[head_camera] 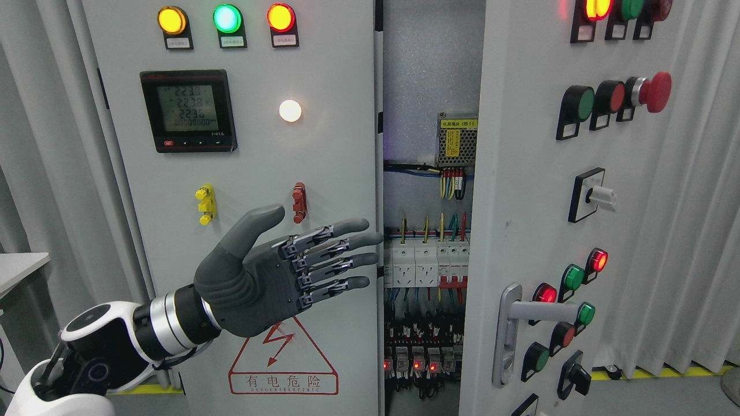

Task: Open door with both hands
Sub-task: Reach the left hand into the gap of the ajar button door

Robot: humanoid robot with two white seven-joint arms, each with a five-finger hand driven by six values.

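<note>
A grey electrical cabinet fills the head view. Its left door (324,173) is closed or nearly so and carries indicator lamps, a meter and a warning triangle. The right door (520,190) stands swung outward, leaving a gap that shows breakers and wiring (428,260) inside. A silver lever handle (537,312) sits low on the right door. My left hand (364,254) comes in from the lower left, fingers stretched flat and open, with the fingertips (373,238) at the left door's right edge. It holds nothing. My right hand does not show.
White curtains hang at both sides. A table corner (20,268) juts in at the left edge. Push buttons, a red mushroom button (656,91) and rotary switches stick out from the right door. Yellow floor tape (665,372) runs at the lower right.
</note>
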